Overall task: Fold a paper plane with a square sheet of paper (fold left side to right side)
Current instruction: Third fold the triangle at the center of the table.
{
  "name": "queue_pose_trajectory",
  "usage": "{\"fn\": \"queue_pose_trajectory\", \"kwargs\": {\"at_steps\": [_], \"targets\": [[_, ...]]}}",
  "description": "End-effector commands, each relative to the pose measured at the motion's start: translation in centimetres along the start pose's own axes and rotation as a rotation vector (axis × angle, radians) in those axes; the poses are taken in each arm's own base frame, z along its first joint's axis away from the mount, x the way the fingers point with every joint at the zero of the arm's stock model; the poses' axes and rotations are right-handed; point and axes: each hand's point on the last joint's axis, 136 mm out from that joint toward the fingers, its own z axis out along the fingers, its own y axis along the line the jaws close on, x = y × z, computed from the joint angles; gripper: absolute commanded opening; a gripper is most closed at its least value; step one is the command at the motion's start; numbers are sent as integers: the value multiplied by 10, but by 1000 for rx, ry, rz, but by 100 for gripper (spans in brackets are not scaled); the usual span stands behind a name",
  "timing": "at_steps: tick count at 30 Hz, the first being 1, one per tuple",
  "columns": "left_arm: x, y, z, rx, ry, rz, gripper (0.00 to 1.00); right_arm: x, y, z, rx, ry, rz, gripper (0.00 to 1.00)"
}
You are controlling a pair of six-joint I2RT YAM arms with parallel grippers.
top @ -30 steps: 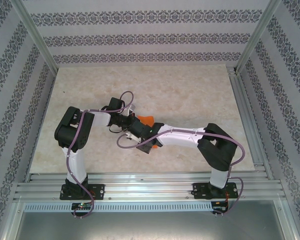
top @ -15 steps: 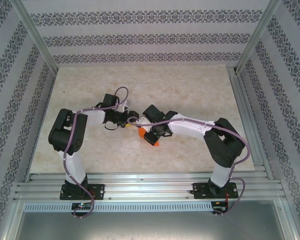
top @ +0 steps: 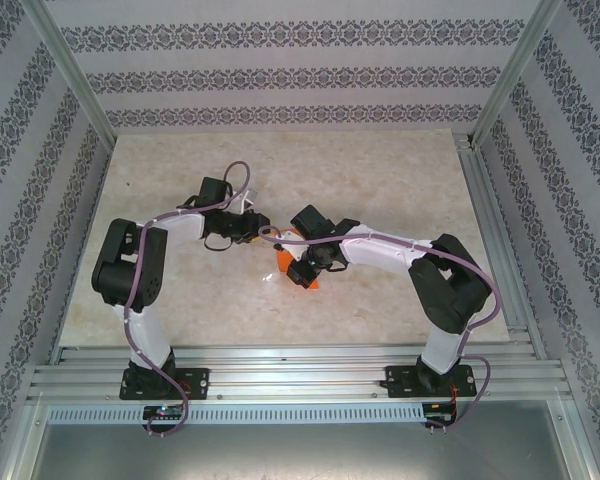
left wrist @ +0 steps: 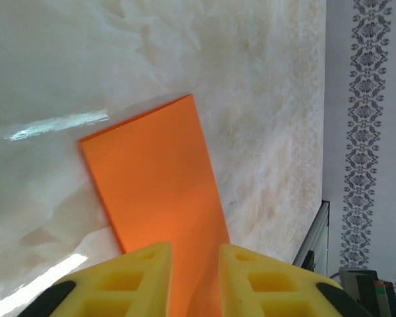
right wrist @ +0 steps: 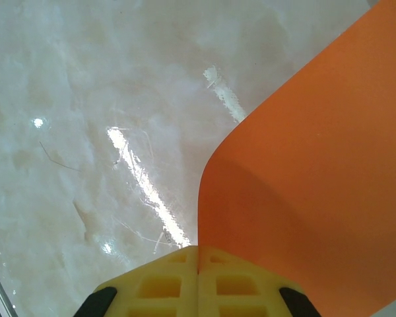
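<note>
Marbled tabletop (top: 380, 180); thin orange sheet (left wrist: 158, 178) curves, pinched in right claw (right wrist: 198, 254).

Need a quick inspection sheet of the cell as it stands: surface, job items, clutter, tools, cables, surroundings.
Surface: pale marbled table, glossy with glare streaks; no damage seen.
Job's things: orange square sheet of paper, partly flat on the table, one end curving up in the right wrist view.
Clutter: nothing seen.
Grippers: left tool has its fingers slightly apart, with the sheet beyond them; right tool is shut on the sheet's edge.
Cables: purple cables loop off both arms; no snag seen.
Surroundings: patterned walls on three sides; aluminium rails at the near edge.
</note>
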Motion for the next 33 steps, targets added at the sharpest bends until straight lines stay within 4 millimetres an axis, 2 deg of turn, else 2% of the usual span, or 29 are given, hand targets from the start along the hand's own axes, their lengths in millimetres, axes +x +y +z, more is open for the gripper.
{"fn": "queue_pose_trajectory", "kwargs": {"at_steps": [1,5,9,15,20,33], "targets": [[-5,-16,21,58,31,35,23,-3,0,0,-25,-19,12,0],[-5,-16,44,58,75,36,20,-2,0,1,-25,-15,16,0],[-3,0,61,25,98,10,18,-2,-1,1,-16,-16,16,0],[9,22,70,-61,137,5,16,-4,-8,-4,3,-26,38,0],[19,31,73,-100,174,14,14,-7,-19,-9,23,-33,55,0],[25,37,78,-152,199,33,12,3,-55,0,104,28,152,0]]}}
